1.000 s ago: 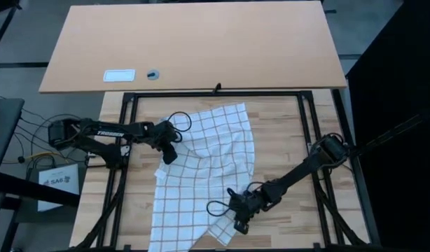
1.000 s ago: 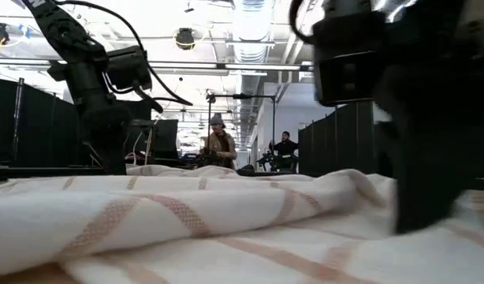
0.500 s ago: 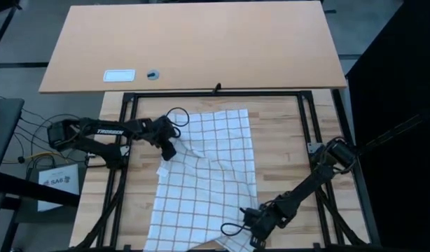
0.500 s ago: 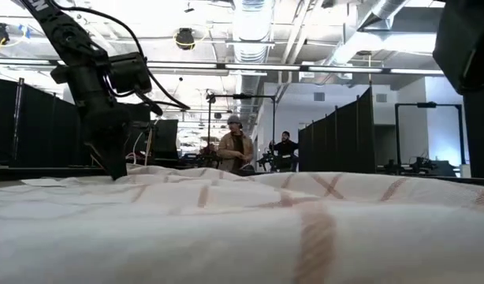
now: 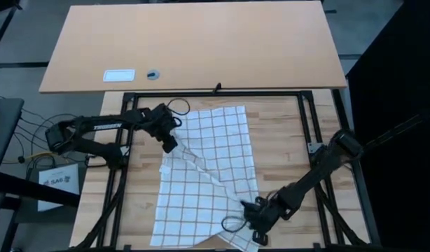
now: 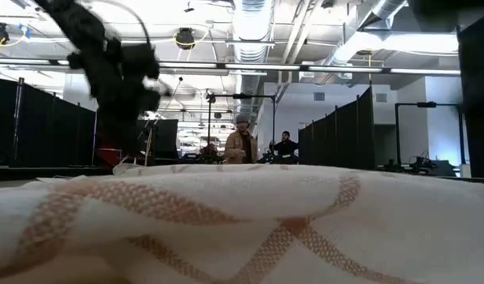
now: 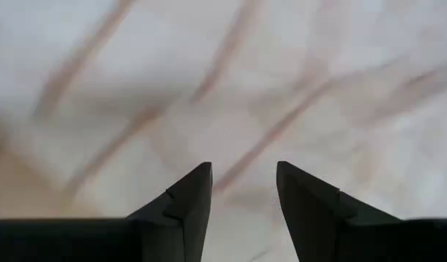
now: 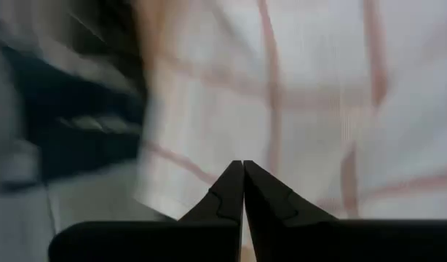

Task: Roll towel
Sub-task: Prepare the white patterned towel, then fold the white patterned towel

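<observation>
High view: towel (image 5: 208,175) spread mid-table w/ a diagonal fold; left gripper (image 5: 170,143) at its far-left edge, right gripper (image 5: 255,225) on near-right corner. "SAS" label (image 5: 59,181) beside table. Left wrist: fingers (image 7: 183,200) parted over cloth. Right wrist: fingers (image 8: 227,191) clenched together.

Checked white towel (image 5: 208,175), creased, spread flat

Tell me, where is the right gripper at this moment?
In the high view the right gripper is at the towel's near right corner, close to the table's front edge. The left gripper is at the towel's far left edge.
</observation>
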Robot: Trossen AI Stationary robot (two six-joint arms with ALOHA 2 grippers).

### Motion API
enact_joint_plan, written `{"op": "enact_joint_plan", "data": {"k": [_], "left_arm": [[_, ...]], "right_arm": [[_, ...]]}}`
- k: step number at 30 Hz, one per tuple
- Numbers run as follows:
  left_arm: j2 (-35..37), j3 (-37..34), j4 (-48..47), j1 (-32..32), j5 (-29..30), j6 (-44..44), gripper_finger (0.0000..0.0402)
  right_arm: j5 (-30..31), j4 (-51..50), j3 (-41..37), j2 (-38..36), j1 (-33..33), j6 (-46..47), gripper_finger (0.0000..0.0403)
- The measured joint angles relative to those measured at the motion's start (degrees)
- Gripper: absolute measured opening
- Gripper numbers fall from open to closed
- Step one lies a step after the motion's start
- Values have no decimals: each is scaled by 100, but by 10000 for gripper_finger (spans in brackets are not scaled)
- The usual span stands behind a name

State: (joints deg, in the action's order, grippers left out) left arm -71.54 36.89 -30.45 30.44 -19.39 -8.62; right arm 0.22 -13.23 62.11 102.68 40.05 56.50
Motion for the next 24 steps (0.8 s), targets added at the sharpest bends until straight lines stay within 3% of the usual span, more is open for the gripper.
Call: {"op": "enact_joint_plan", "data": {"k": [3, 10, 18, 24], "left_arm": [[251, 421, -601, -367, 12, 76, 141], [500, 1235, -1346, -1019, 528, 166, 141], [429, 1299, -1409, -1200, 375, -518, 147], [282, 1300, -1170, -939, 212, 135, 152]], "right_arm": [[81, -360, 17, -260, -187, -387, 0], [1084, -1992, 9, -703, -1104, -1485, 0], [557, -2043, 8, -1229, -2822, -3521, 49], [519, -1996, 20, -1512, -4135, -4875, 100]]}}
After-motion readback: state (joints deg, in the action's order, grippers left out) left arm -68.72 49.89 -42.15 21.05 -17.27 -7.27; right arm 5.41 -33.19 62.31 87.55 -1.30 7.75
